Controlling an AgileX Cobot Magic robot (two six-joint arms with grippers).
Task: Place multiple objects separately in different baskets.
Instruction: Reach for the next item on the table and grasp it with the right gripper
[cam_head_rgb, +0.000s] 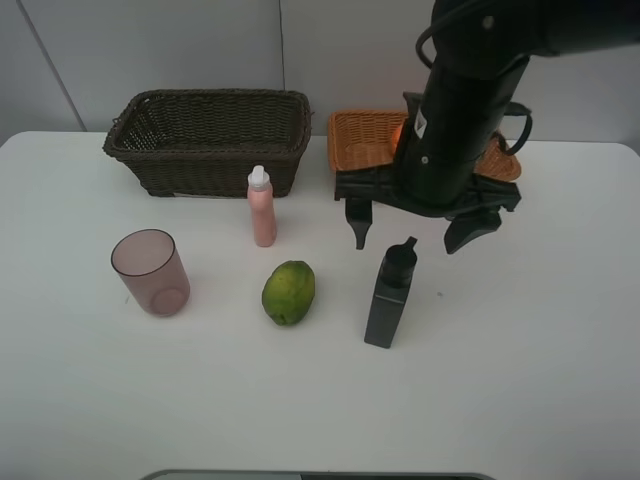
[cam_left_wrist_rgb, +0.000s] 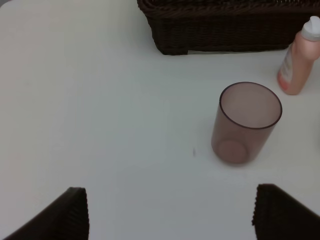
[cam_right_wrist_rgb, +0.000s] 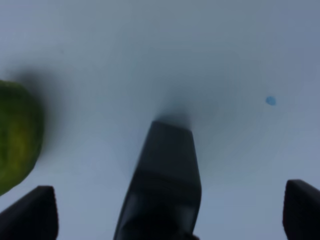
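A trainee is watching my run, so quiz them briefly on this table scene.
1. True or false: the pink bottle stands upright in front of the dark brown basket.
2. Fill in: the green fruit lies between the mauve cup and the ___.
3. The open right gripper hangs over: A) the dark bottle, B) the green fruit, C) the mauve cup.
Key: 1 true; 2 dark bottle; 3 A.

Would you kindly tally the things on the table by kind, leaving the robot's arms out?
Baskets: 2, the dark brown basket and the orange-tan basket
Bottles: 2, the pink bottle and the dark bottle
Fruit: 1, the green fruit
Cups: 1, the mauve cup
Total: 6
The contents of the orange-tan basket cannot be made out, so they are not counted.
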